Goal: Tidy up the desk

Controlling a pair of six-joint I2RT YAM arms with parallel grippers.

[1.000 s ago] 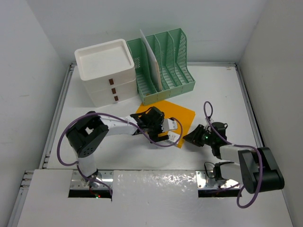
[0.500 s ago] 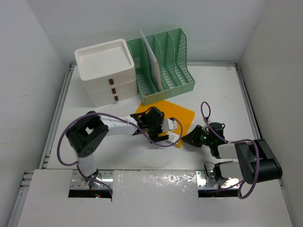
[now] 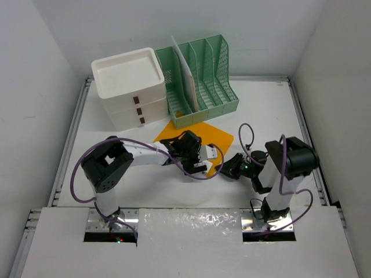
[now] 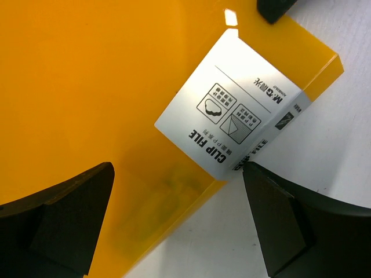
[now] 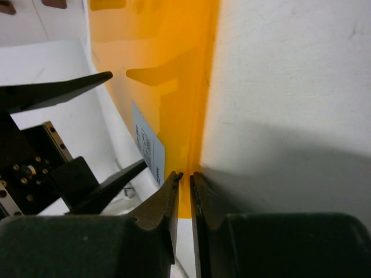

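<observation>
Bright even light, soft shadows, slight glare

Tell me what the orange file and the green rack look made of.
Orange file: likely thin, glossy, translucent plastic; it shows a light glare, and its paper-looking label reads CLIP FILE. Green rack: probably moulded plastic, matte, with mesh-patterned walls.

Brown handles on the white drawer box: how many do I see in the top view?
3, in one column on the front of the white drawer box: the top handle, the middle handle, and the bottom handle nearest the desk. None seems hidden.
</observation>
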